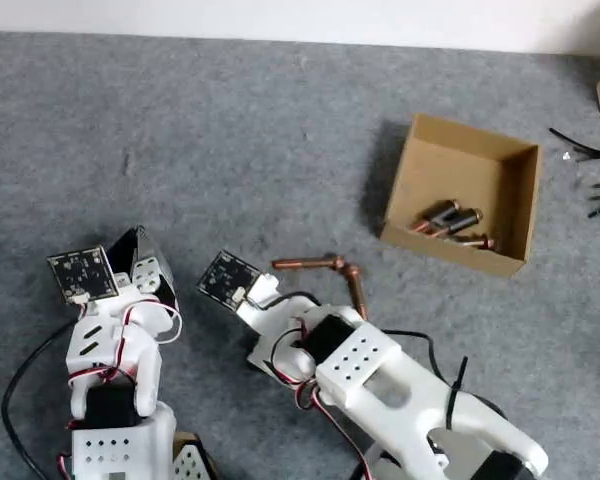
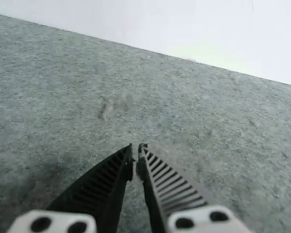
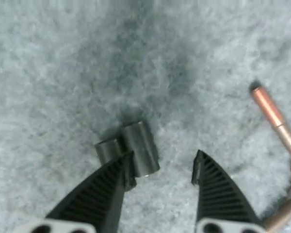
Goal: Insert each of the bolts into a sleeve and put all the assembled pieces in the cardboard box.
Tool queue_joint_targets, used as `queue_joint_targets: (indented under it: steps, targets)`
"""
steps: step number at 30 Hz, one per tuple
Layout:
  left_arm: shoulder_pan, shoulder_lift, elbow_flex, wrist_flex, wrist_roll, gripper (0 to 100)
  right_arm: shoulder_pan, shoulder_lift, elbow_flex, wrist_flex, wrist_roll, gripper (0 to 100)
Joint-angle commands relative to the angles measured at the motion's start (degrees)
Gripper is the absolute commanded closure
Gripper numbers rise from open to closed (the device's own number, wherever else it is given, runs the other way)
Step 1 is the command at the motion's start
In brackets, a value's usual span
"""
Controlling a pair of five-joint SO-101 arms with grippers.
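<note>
My right gripper (image 3: 162, 167) hangs released, jaws part open, one fingertip just beside two dark sleeves (image 3: 136, 148) on grey carpet (image 3: 63, 73), likely lining up a grasp. Copper bolts (image 3: 276, 119) lie near. My left gripper (image 2: 136, 158) is clenched, empty. The cardboard box (image 1: 520, 160) sits well apart.

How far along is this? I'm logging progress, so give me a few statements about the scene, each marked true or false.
1. The box holds assembled pieces. True.
2. The left gripper holds a bolt. False: it is shut on nothing.
3. The right gripper is open. True.
4. All sleeves are in the box. False: two lie on the table at the right gripper.
5. Two bolts lie outside the box. True.
</note>
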Motion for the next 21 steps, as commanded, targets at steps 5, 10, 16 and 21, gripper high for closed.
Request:
queue_joint_targets:
  steps: [5, 10, 16, 21]
  targets:
    - [-0.57, -0.57, 1.01, -1.32, -0.97, 96, -0.57, 0.66, -0.31, -1.27, 1.05, 81.8]
    - [0.22, -0.57, 1.01, -1.32, -1.05, 96, 6.20, 4.79, -0.66, -1.19, 0.00, 81.8]
    - [5.14, -0.13, 1.01, -1.14, -11.96, 96, 17.80, -2.42, -0.22, -1.36, -5.45, 81.8]
    - [10.33, -0.13, 1.01, -0.79, -19.34, 96, 22.90, -12.88, 6.46, -5.93, -5.45, 81.8]
